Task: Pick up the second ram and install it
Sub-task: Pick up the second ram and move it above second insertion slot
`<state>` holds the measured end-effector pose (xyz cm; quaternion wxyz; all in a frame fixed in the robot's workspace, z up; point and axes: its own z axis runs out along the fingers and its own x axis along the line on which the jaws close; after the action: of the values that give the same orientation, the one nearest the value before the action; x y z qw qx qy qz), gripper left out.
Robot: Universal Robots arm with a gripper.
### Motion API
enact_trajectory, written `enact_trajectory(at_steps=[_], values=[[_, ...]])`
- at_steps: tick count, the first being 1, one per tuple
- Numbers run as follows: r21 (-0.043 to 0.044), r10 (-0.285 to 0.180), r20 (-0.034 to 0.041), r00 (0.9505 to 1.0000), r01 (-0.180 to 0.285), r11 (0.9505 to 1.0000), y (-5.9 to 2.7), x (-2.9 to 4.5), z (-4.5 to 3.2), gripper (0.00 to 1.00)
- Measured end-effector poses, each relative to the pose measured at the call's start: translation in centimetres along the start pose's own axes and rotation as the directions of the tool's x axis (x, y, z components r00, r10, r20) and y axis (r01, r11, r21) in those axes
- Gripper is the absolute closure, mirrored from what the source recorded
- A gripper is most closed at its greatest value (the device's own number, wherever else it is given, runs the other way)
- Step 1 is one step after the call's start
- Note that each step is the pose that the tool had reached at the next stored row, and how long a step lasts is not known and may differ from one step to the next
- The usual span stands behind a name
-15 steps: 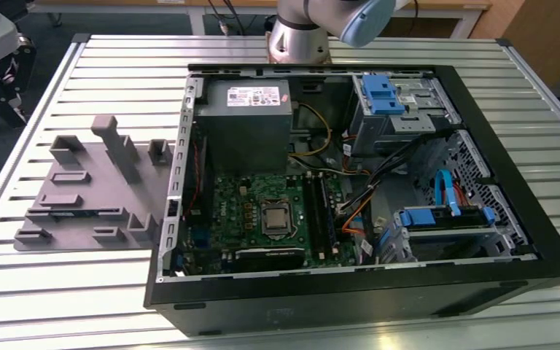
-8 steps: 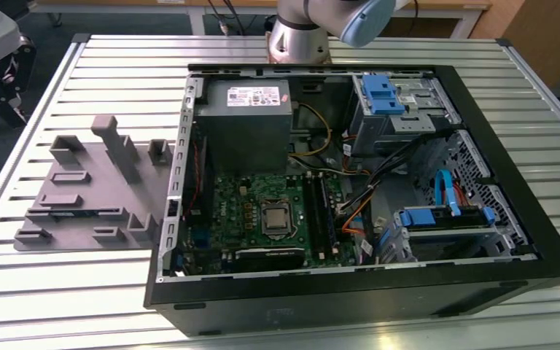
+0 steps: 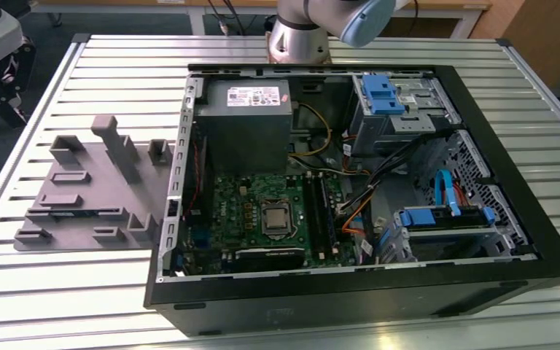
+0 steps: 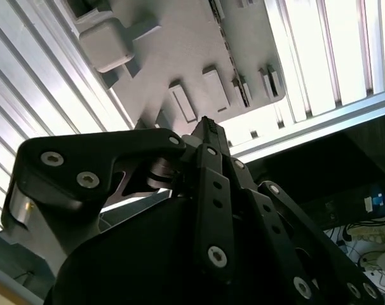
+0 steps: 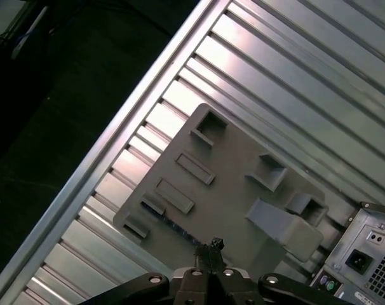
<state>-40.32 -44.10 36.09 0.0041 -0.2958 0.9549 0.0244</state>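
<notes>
Here we see one pincer (image 5: 215,244), fingers together on nothing, above one gray plastic tray with upright blocks (image 5: 230,159). The second ram (image 5: 171,222), one thin dark green circuit-board stick, sits in a tray slot, at the exterior view's left of one open black computer case (image 3: 358,295).

Ram (image 5: 171,222) — thin dark strip, seen edge-on in the first wrist view. It stands on its long edge in a long narrow slot of the gray tray (image 5: 230,159), close to one long side of it. Slight blue-green tint along the upper edge; chips cannot be made out. In the exterior view the ram (image 3: 74,214) shows as a dark line in the tray — outside the case (image 3: 358,300), on the exterior view's left. Not installed.
</notes>
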Motion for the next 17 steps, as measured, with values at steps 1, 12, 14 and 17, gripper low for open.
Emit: enact_trajectory(at_steps=[1,12,14,17], values=[[-0.0001,-0.004,-0.0002,1.0000,0.004,1.0000,0.00,0.00,0.00,0.89],[-0.0014,-0.059,-0.0025,0.9983,0.059,0.9983,0.00,0.00,0.01,0.89],[-0.0016,-0.066,-0.0029,0.9978,0.066,0.9978,0.00,0.00,0.01,0.89],[-0.0018,-0.078,-0.0034,0.9970,0.078,0.9970,0.00,0.00,0.02,0.89]])
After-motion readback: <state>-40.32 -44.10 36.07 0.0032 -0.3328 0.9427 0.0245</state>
